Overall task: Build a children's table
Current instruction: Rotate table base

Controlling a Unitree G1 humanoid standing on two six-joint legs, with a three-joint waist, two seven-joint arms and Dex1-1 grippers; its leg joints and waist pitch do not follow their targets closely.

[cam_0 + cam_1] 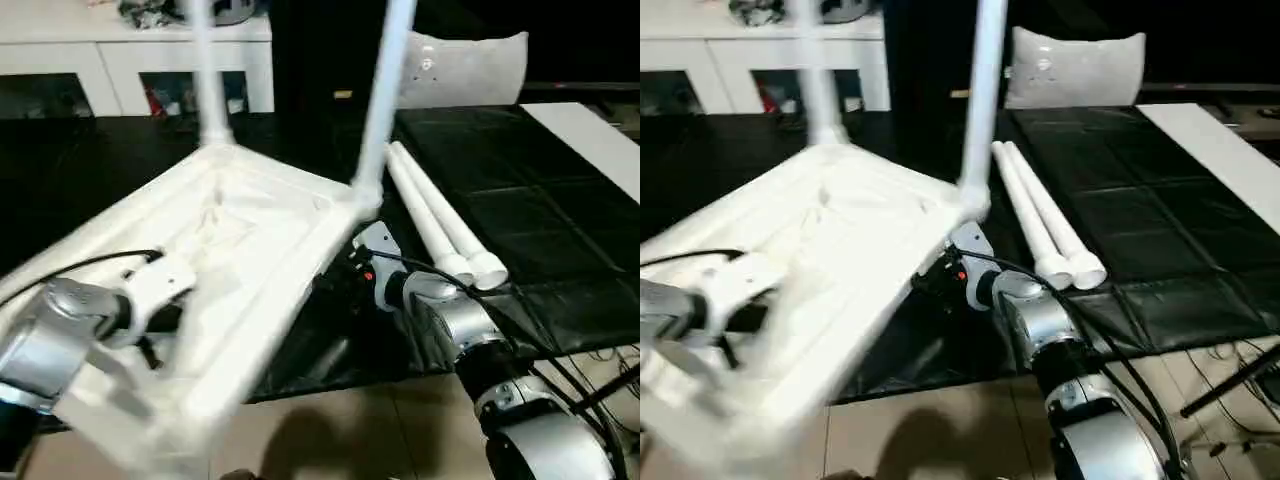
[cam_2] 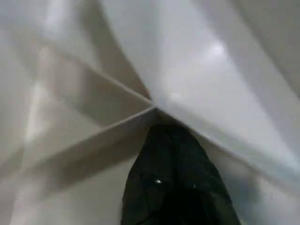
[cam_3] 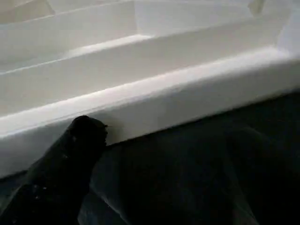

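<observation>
1. Children's table top (image 1: 250,240), white, upside down and tilted, ribbed underside facing up; lies over the black mat (image 1: 540,220) on the table, its near corner raised toward the camera and blurred.
2. Two legs already fitted at the far corners: one (image 1: 210,70) at the far left socket, one (image 1: 385,90) at the far right socket, both cut off by the upper frame edge.
3. Two more loose legs (image 1: 440,220) lying side by side on the mat, just beside the top's right edge, touching each other.
4. Left gripper (image 2: 176,140) inside the ribbed underside, jaws closed; seen as one dark tip pressed at a junction of ribs. Hard to tell whether a rib is pinched between the fingers.
5. Left forearm reaching in from the lower left, wrist bent over the near rim; fingers themselves hidden in the head views by the white wrist housing.
6. Right gripper (image 1: 345,275) low beside the right rim (image 3: 154,105), jaws standing wide open; one black finger (image 3: 84,136) touching the rim's outer wall, the other not visible.
7. Right forearm stretched forward from the lower right, over the table's edge.
8. White cabinets (image 1: 130,60) and a pillow (image 1: 465,65) behind.
</observation>
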